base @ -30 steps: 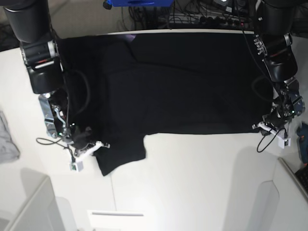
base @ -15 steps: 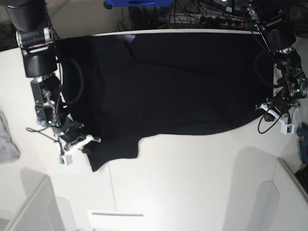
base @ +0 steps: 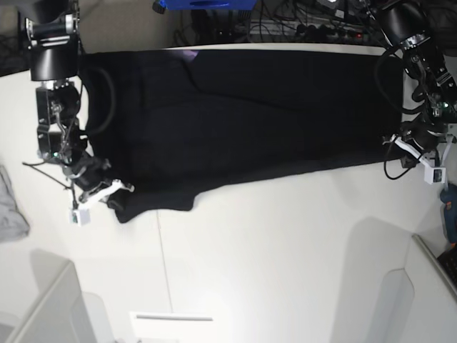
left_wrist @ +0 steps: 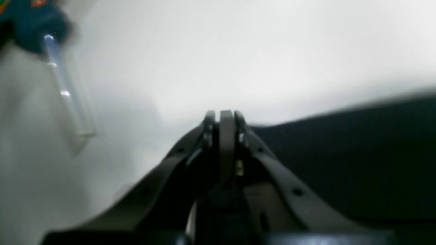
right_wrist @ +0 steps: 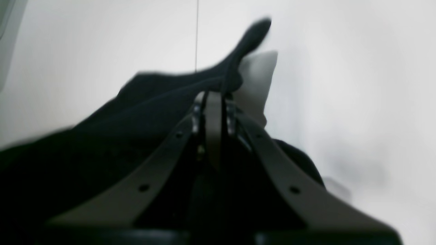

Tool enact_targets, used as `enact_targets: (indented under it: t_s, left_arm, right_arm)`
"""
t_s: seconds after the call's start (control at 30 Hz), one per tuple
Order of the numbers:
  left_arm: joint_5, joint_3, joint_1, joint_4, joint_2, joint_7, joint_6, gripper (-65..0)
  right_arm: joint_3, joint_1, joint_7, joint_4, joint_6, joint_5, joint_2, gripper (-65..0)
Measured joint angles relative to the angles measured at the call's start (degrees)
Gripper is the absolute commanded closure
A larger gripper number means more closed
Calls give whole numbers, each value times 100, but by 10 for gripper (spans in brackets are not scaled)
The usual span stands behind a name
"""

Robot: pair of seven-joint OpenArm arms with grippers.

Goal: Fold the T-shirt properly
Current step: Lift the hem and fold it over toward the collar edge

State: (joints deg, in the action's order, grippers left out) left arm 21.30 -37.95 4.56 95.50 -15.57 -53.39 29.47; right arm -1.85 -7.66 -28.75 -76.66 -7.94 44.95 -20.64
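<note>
Near edge first: from about 5 to 7 o'clock in the base view it's all bare white table point(base: 285, 271), loads of free room, with just a thin seam running down it and pale raised panels at the two near corners. Going up from there, the T-shirt point(base: 243, 121) lies spread with its plain black side up, filling the far half of the table; its near hem runs slightly uphill from 8 o'clock toward 3 o'clock, and a bunched sleeve-like lump hangs lowest at 8. The right gripper point(base: 118, 194) sits right at that lump, fingers pressed together and pinching the black cloth; the right wrist view shows a flap of it sticking up past the tips. The left gripper point(base: 401, 145) is at 3 o'clock, jaws also closed on the shirt's edge, hard by the table's side edge, so little room there. A small grey cloth point(base: 11, 204) lies at 9 o'clock. At 12 o'clock the shirt's far edge almost meets the table's back edge, cables beyond.
</note>
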Motion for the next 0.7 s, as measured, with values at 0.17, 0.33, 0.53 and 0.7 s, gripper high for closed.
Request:
enact_targets:
  t_s: [0.17, 0.33, 0.53, 0.7]
  left_arm:
    - [42, -37, 87, 267, 24, -306, 227, 0]
    - [26, -262, 409, 503, 13, -404, 210, 0]
    - [26, -245, 798, 767, 15, -402, 227, 0]
    - [789, -251, 1104, 796, 0, -382, 214, 0]
  right_arm:
    - [210, 398, 11, -446, -2, 4, -2, 0]
    - [389, 758, -22, -688, -2, 4, -11, 0]
    - [887, 1141, -417, -1191, -2, -2, 33, 0]
    - [935, 1528, -535, -1598, -2, 0, 33, 0]
